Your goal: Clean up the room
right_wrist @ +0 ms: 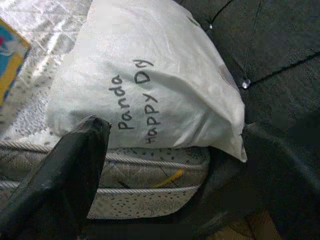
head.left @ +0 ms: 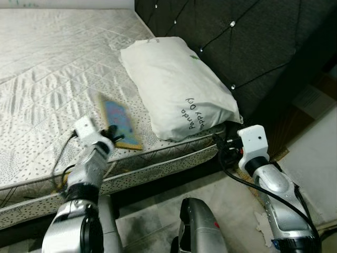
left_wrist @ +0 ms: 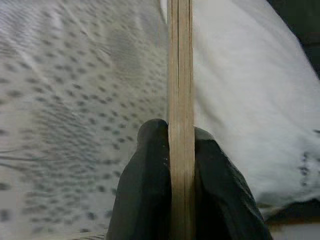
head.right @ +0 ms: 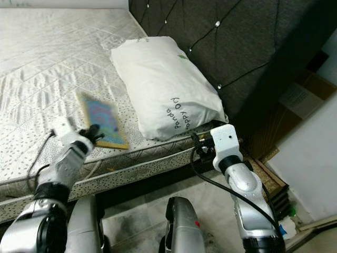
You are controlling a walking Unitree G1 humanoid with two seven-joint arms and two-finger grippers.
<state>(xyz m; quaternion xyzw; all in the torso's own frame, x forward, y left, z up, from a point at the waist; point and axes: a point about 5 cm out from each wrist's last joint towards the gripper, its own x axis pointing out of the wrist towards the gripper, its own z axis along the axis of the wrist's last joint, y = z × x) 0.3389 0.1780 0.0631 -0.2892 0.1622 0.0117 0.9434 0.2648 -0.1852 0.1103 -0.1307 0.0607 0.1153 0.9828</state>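
Observation:
A thin book [head.left: 119, 123] with a blue and yellow cover lies tilted over the near edge of the mattress [head.left: 47, 79]. My left gripper [head.left: 113, 138] is shut on its near edge; the left wrist view shows both black fingers [left_wrist: 145, 190] pinching the book's pale edge [left_wrist: 180, 100]. A white pillow [head.left: 176, 84] printed "Panda Happy Dy" rests against the dark headboard [head.left: 247, 37]. My right gripper [head.left: 225, 146] hovers open beside the mattress corner, just below the pillow [right_wrist: 150, 75], with nothing between its fingers [right_wrist: 70, 170].
The tufted headboard runs along the right of the bed. Beside it stand cardboard boxes [head.right: 303, 95] and a woven mat [head.right: 271, 176] on the floor. Grey tiled floor [head.left: 152, 211] lies between me and the bed frame.

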